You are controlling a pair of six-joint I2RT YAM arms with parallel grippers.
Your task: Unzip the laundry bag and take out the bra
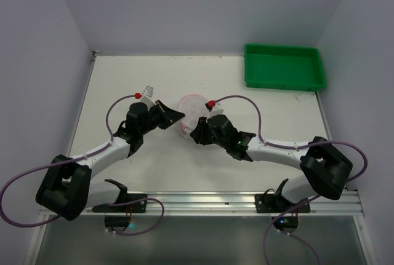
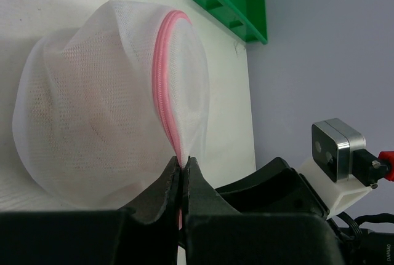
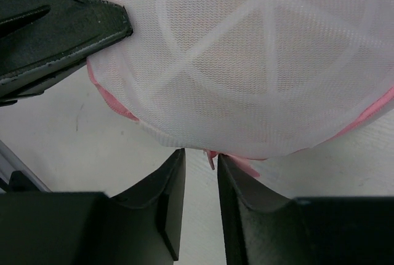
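Observation:
The laundry bag [image 1: 191,110] is a white mesh pouch with pink zipper trim, lying mid-table between the two grippers. My left gripper [image 1: 178,116] is shut on the pink zipper trim at the bag's near rim in the left wrist view [image 2: 183,162]. My right gripper [image 1: 198,131] is open a little at the bag's lower edge [image 3: 201,157], and a small pink zipper pull [image 3: 212,157] hangs between its fingertips. The bag [image 3: 265,62] is zipped. The bra shows only as a dim beige mass through the mesh [image 2: 92,111].
A green tray [image 1: 283,67] stands at the table's back right, and also shows in the left wrist view [image 2: 231,0]. The left gripper's fingers [image 3: 61,31] reach the bag's left side in the right wrist view. Walls enclose the table.

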